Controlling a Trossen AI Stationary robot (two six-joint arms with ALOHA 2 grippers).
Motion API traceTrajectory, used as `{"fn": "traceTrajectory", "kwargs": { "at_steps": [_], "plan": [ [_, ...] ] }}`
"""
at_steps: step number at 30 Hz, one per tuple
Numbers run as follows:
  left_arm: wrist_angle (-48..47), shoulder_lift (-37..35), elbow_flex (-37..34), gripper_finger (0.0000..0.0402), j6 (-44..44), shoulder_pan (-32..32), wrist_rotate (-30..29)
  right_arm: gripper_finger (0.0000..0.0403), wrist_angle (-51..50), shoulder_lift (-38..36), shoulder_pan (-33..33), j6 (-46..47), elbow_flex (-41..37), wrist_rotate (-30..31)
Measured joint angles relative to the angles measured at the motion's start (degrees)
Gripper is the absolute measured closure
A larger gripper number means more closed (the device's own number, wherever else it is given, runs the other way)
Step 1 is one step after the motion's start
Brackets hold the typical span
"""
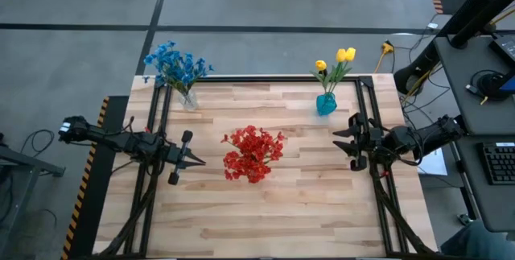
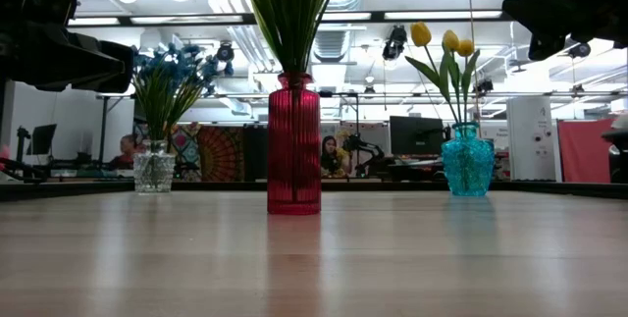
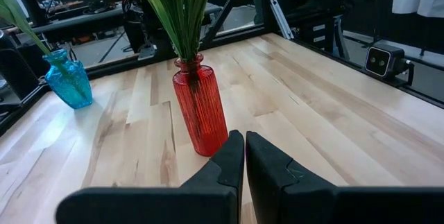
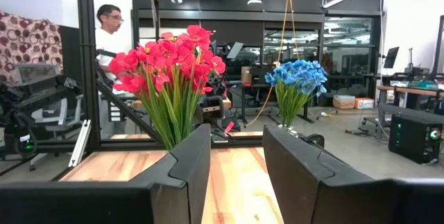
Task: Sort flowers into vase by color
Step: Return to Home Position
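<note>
Take the red vase as your landmark. It stands upright in the middle of the table. The red flowers are in it, stems down the neck and heads spread wide above.

The blue flowers are in the transparent vase, back and to the left of the red vase, at the table's far edge. The yellow tulips are in the blue vase, back and to the right of the red vase, also near the far edge. All three vases are upright and well apart.

Your left gripper is left of the red vase, near it but not touching, pointing at it. Its fingers are pressed almost together with only a slit between them, and they hold nothing.

Your right gripper is right of the red vase, farther off than the left one, and faces it. Its fingers stand apart with a clear gap, empty, with bare wood showing between them.

The low view shows both arms held up off the table. A person stands beyond the table, past the red vase from your right wrist camera.
</note>
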Motion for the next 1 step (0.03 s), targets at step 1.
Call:
{"fn": "traceTrajectory", "kwargs": {
  "at_steps": [1],
  "plan": [
    [0.00, 0.00, 0.00, 0.0402, 0.00, 0.01, -0.01, 0.0277, 0.01, 0.01, 0.00, 0.00, 0.00, 0.01]
  ]
}}
